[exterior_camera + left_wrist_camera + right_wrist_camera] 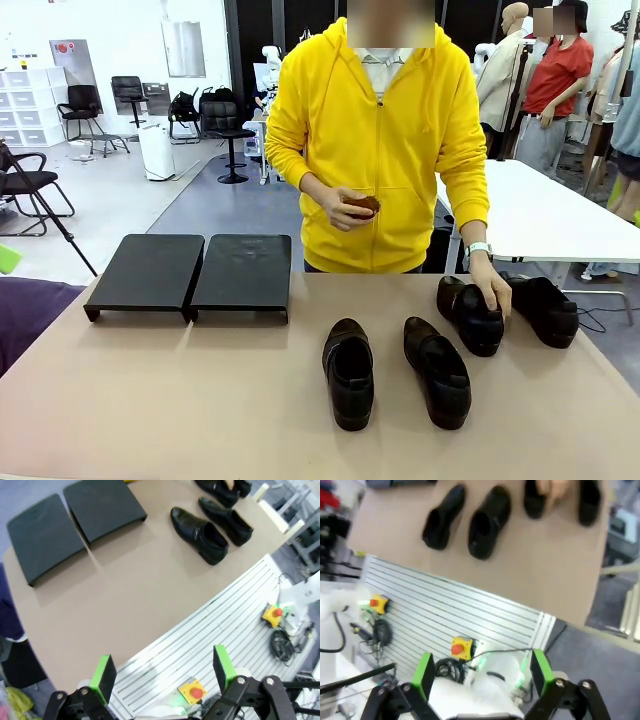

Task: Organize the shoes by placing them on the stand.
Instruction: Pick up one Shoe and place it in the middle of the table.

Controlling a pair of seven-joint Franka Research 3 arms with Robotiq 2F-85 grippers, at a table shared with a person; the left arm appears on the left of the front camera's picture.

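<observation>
Four black shoes [349, 372] wait beside the bare stand [150, 270], one under a person's hand [490, 292] (likely arranging it for pickup); left gripper [164, 672] and right gripper [482, 672] hang spread, empty.

No writing, brand or number is legible anywhere. A grey panel [70, 62] on the far wall [120, 30] bears a red mark, but whatever print it carries is too small and blurred to make out.
</observation>
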